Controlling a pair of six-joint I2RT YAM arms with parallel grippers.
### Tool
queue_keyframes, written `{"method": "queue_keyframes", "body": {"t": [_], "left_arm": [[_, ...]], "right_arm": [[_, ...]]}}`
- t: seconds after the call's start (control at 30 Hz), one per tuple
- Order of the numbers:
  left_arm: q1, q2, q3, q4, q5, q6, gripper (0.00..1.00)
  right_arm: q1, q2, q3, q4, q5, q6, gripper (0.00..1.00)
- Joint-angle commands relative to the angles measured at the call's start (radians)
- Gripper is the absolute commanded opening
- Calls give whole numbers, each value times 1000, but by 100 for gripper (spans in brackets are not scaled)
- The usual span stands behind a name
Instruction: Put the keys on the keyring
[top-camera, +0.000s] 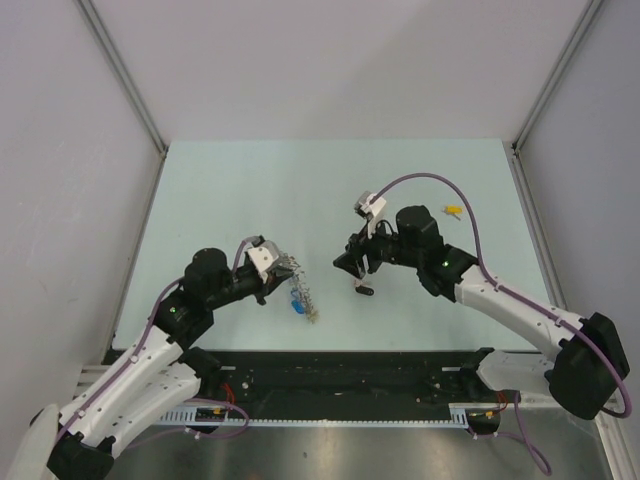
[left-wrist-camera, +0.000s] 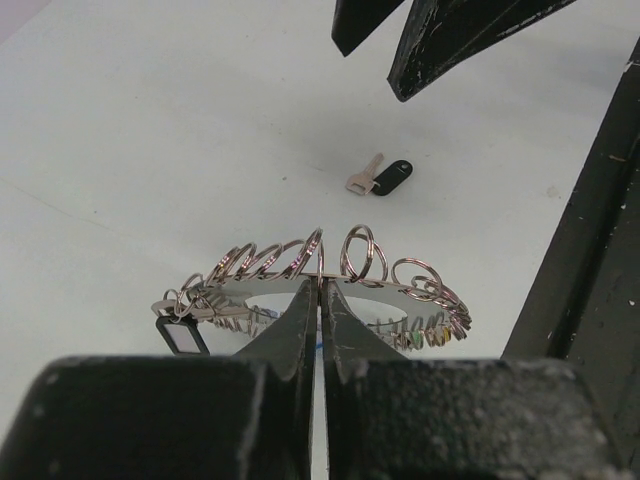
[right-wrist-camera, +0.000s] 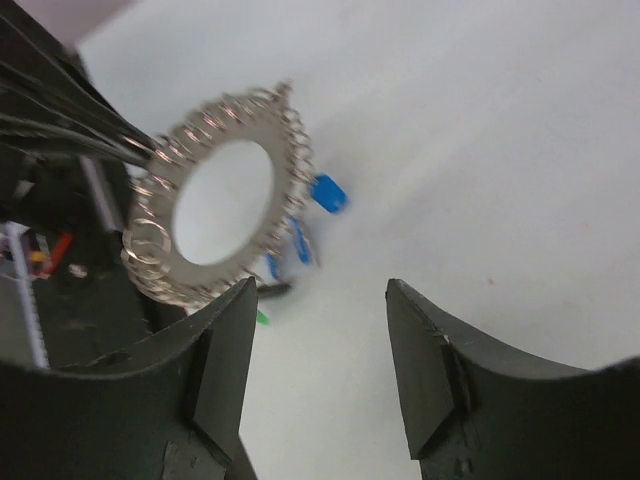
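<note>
My left fingers are pinched shut on the near rim of the keyring, which they hold up with its small tags dangling. My right fingers stand wide apart with nothing between them, and they face the ring's hole, near it but apart. The black-tagged key lies flat on the tabletop just below the right fingers. The yellow-tagged key lies well apart, beyond the right arm.
</note>
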Motion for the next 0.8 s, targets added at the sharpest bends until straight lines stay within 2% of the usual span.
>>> {"method": "queue_keyframes", "body": {"t": [0.0,0.2,0.3,0.4,0.77], "left_arm": [[1,-10,6,86,64,14,4],[1,4,11,100,127,9,4],[1,2,9,102,124,6,4],[1,2,8,100,125,5,5],[1,21,18,90,168,9,5]], "right_arm": [[-3,4,-37,195,-190,196,61],[45,21,-77,316,-205,124,57],[50,49,-77,388,-265,157,50],[77,63,-77,419,-280,159,47],[148,37,-69,374,-240,-120,45]]}}
